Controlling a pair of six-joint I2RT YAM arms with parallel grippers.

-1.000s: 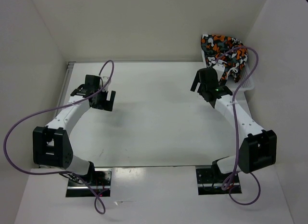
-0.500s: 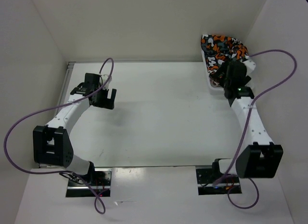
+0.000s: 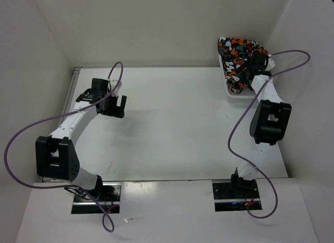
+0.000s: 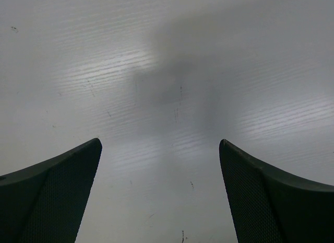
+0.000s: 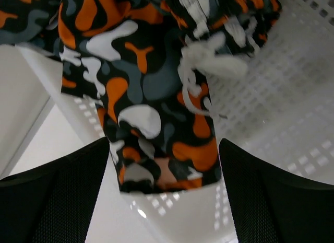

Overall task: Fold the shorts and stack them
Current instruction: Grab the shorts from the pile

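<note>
Shorts (image 5: pixel 141 86) — ahead of wide-spread right gripper (image 5: pixel 164 142)

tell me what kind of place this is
Probably a robot lab test cell: white walls box in a table, a left arm and right arm are bolted at its edge, and shorts lie in a basket.

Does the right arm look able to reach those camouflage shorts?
Probably yes: its open end effector hangs just above the orange-black-white camouflage fabric shorts in the white mesh basket, nothing between.
</note>
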